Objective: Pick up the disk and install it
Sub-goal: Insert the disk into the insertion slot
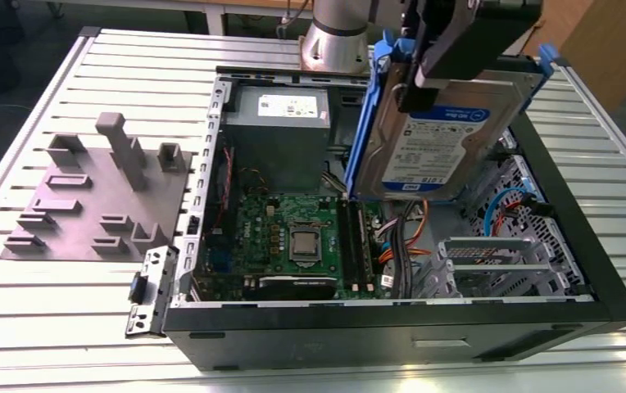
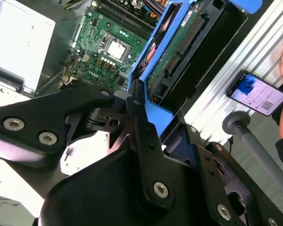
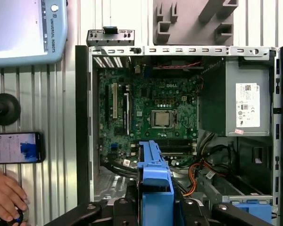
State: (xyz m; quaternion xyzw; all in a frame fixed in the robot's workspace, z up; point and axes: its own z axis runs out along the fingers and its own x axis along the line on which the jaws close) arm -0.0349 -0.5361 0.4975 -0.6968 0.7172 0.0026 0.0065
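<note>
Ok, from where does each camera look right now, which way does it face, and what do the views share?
Exterior view: off the arm, high, looking down on the open computer case; the end effector holds the disk upright above it.
First wrist view: on the arm, facing straight down into the case at the motherboard; the disk's blue bracket, a phone and a person's hand show.
Second wrist view: on the arm, looking along the end effector's black links at the disk's underside.
All share disk and motherboard.
</note>
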